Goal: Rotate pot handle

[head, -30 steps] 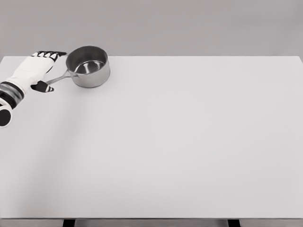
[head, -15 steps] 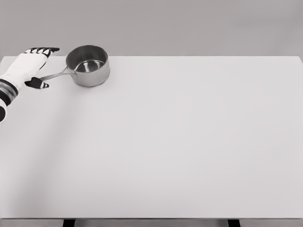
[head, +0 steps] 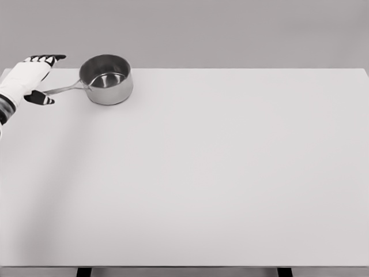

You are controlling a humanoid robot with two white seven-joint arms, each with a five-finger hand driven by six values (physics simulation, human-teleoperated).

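Note:
A shiny steel pot (head: 106, 79) stands upright at the far left of the white table (head: 219, 173), near its back edge. Its thin handle (head: 63, 89) points left, almost level. My left hand (head: 51, 79) comes in at the left edge. Its fingers (head: 46, 58) stretch out above the handle's end and the thumb (head: 40, 98) lies just below it. The handle's tip sits between thumb and fingers without a closed grasp. The right arm is out of view.
The table's left edge runs right under my left hand, and its back edge passes just behind the pot. Two dark table legs (head: 83, 271) show below the front edge.
My left hand has drawn back to the left and slightly up. The handle has swung from pointing lower left to pointing almost straight left, and the pot has shifted a touch left.

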